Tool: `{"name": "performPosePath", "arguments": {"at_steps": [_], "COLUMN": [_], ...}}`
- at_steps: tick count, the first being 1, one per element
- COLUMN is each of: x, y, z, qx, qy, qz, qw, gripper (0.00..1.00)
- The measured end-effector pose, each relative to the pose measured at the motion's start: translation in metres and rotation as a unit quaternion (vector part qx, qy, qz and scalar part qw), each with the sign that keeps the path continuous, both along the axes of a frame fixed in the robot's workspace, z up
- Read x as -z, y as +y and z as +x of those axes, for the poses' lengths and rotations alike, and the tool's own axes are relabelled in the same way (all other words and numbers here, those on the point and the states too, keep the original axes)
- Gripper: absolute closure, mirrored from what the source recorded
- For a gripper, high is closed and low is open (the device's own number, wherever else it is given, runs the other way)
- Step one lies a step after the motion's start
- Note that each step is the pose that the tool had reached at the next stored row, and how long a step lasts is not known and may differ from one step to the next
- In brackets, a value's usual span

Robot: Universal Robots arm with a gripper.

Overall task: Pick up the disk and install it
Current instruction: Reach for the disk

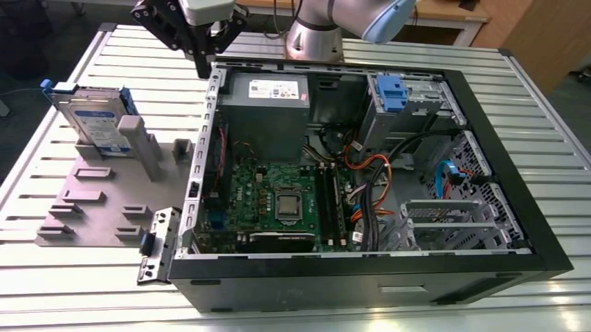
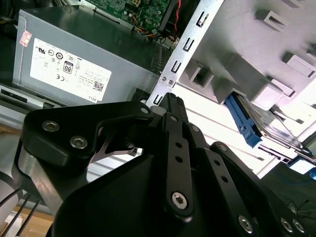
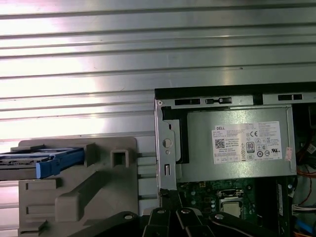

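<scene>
The disk [image 1: 93, 121] stands on edge in a slot of a grey fixture plate [image 1: 102, 200] at the exterior view's left. It is silver-grey with a white-and-blue label and a blue carrier. My gripper [image 1: 203, 69] hangs above the back left corner of the open computer case [image 1: 369, 277], to the right of the disk and apart from it. Its fingers are shut with nothing between them. In both wrist views the gripper [image 2: 170, 98] [image 3: 168, 195] hovers over the case's edge, and the disk [image 2: 274, 129] [image 3: 39, 163] shows with its blue end tab.
Inside the case are a grey power-supply box [image 1: 268, 90] at the back, a motherboard [image 1: 277, 200], cables, and a blue-latched grey drive cage [image 1: 406, 97] at the back right. The arm's base [image 1: 314, 34] stands behind the case. A slatted metal table [image 1: 55, 290] carries everything.
</scene>
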State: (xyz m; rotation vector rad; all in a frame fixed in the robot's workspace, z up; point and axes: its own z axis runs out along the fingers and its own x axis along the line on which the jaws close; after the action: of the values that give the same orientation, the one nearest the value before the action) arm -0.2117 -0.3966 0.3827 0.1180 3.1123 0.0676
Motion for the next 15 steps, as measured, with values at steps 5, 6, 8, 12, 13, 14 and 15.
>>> {"name": "performPosePath", "arguments": {"at_steps": [5, 6, 8, 12, 13, 14, 15], "x": [0.0001, 0.0002, 0.0003, 0.0006, 0.0005, 0.0005, 0.0005], "y": [0.0000, 0.0000, 0.0000, 0.0000, 0.0000, 0.0000, 0.0000], "z": [-0.0021, -0.0029, -0.0043, -0.0066, -0.0069, -0.0071, -0.0071], "qx": [0.000, 0.000, 0.000, 0.000, 0.000, 0.000, 0.000], "qy": [0.0000, 0.0000, 0.0000, 0.0000, 0.0000, 0.0000, 0.0000], "qz": [0.0000, 0.0000, 0.0000, 0.0000, 0.0000, 0.0000, 0.0000], "qw": [1.00000, 1.00000, 1.00000, 1.00000, 1.00000, 1.00000, 1.00000], "gripper": [0.89, 0.89, 0.89, 0.89, 0.89, 0.89, 0.89]}}
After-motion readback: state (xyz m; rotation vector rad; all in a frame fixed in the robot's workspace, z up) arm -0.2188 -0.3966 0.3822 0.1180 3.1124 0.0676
